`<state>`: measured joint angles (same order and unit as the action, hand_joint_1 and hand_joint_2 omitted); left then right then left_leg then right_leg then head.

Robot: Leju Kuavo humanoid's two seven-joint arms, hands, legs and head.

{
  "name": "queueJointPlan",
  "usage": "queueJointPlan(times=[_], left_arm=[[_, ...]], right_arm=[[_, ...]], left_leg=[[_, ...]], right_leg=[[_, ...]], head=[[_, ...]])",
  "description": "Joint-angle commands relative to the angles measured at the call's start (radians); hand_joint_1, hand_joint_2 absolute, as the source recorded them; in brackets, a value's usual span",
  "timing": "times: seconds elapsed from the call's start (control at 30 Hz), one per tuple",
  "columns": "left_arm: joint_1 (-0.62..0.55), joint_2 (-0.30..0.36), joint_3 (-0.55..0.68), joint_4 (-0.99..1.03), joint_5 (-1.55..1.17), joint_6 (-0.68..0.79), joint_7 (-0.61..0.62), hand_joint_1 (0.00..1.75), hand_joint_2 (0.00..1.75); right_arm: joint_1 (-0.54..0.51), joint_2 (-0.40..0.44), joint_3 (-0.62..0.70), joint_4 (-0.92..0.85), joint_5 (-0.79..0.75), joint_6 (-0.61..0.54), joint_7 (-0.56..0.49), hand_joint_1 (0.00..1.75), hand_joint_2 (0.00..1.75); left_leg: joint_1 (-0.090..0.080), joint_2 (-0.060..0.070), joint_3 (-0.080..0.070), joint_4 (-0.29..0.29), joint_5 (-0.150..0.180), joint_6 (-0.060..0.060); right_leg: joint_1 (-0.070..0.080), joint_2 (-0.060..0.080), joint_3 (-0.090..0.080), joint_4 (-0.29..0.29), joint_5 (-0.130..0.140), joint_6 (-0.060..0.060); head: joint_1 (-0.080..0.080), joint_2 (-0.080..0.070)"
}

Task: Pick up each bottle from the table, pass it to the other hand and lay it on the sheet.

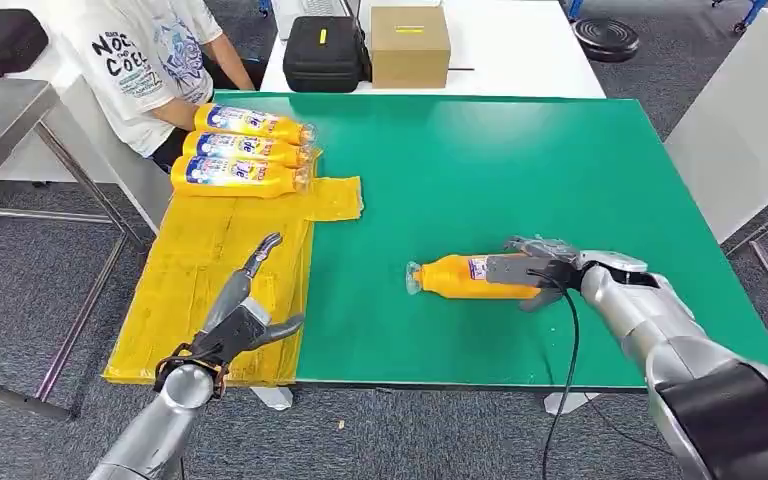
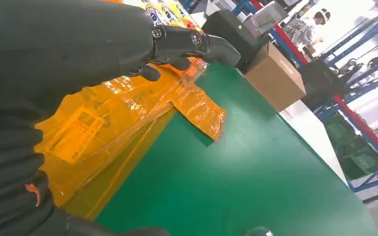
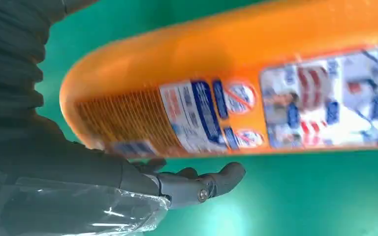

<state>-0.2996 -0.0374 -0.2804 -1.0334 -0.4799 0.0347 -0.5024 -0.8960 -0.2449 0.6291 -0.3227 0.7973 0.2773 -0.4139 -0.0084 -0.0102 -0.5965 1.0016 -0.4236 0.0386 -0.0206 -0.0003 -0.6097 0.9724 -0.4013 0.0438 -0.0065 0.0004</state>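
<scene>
Grey carpet surrounds us, and at centre stage sits the green-topped table (image 1: 520, 170), our landmark for everything. Along its left edge we see the crinkled yellow plastic sheet (image 1: 200, 270) taped down, one flap reaching out onto the green. At the far end of that sheet, three orange plastic bottles with blue-and-white labels (image 1: 245, 148) lie side by side, touching, caps pointing toward the table's middle.

Now to the action: a fourth orange plastic bottle (image 1: 455, 277) lies on its side on the green surface, toward the table's near edge and right of the sheet, clear cap pointing at the sheet. Our right hand (image 1: 535, 270) is on its base end, fingers open around the body. In the right wrist view the bottle (image 3: 236, 88) looms large, label facing us, with the fingers stretched out beneath it. Whether it has left the surface, we cannot tell.

Our left hand (image 1: 250, 320) hovers over the near part of the sheet, released and holding nothing, fingers spread, one pointing up the sheet.

Beyond the table's far edge we spot a black zipped case (image 1: 325, 52) and a brown cardboard box (image 1: 410, 45) on a white table, and a person in a white printed T-shirt (image 1: 145, 60) sits at the far left corner.
</scene>
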Motion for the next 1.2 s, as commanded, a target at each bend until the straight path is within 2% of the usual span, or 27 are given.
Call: queueJointPlan(times=[0.03, 0.57, 0.6, 0.63, 0.67, 1.2], left_arm=[[-0.038, 0.008, 0.001, 0.052, 0.003, -0.007, 0.001, 0.00, 1.75], [-0.039, -0.001, -0.001, 0.060, 0.003, -0.007, 0.006, 0.00, 1.75], [-0.039, -0.001, -0.001, 0.060, 0.003, -0.007, 0.006, 0.00, 1.75], [-0.037, -0.003, 0.000, 0.060, 0.002, -0.005, 0.008, 0.00, 1.75], [-0.036, -0.003, 0.001, 0.059, 0.002, -0.005, 0.008, 0.00, 1.75], [-0.012, 0.010, 0.011, 0.024, 0.000, -0.001, 0.017, 0.00, 1.75]], right_arm=[[0.023, 0.009, -0.018, 0.040, -0.007, -0.002, 0.006, 0.00, 1.75], [0.049, 0.014, -0.019, 0.045, 0.001, 0.002, 0.017, 0.00, 1.75], [0.049, 0.017, -0.019, 0.044, 0.001, 0.001, 0.017, 0.17, 1.75], [0.052, 0.020, -0.020, 0.045, 0.004, -0.006, 0.020, 1.66, 1.75], [0.053, 0.022, -0.021, 0.044, 0.004, -0.009, 0.021, 1.75, 1.75], [0.056, 0.030, -0.015, 0.019, 0.031, -0.055, 0.009, 1.75, 1.75]], left_leg=[[0.002, 0.000, 0.003, 0.000, -0.001, -0.002], [0.002, 0.000, 0.004, 0.000, -0.001, -0.002], [0.002, 0.000, 0.004, 0.000, -0.001, -0.002], [0.002, 0.000, 0.005, 0.000, -0.002, -0.003], [0.002, 0.000, 0.004, 0.000, -0.001, -0.002], [0.001, 0.002, 0.004, -0.001, -0.001, -0.002]], right_leg=[[0.002, -0.001, 0.003, -0.001, -0.001, -0.002], [0.002, -0.001, 0.004, -0.001, -0.001, -0.002], [0.002, -0.001, 0.004, -0.001, -0.001, -0.002], [0.003, -0.001, 0.005, -0.001, -0.002, -0.002], [0.002, -0.001, 0.004, -0.001, -0.001, -0.002], [0.001, 0.001, 0.004, -0.001, -0.001, -0.002]], head=[[0.000, 0.000], [0.000, 0.000], [0.000, 0.000], [0.000, 0.000], [0.000, 0.000], [0.000, 0.000]])
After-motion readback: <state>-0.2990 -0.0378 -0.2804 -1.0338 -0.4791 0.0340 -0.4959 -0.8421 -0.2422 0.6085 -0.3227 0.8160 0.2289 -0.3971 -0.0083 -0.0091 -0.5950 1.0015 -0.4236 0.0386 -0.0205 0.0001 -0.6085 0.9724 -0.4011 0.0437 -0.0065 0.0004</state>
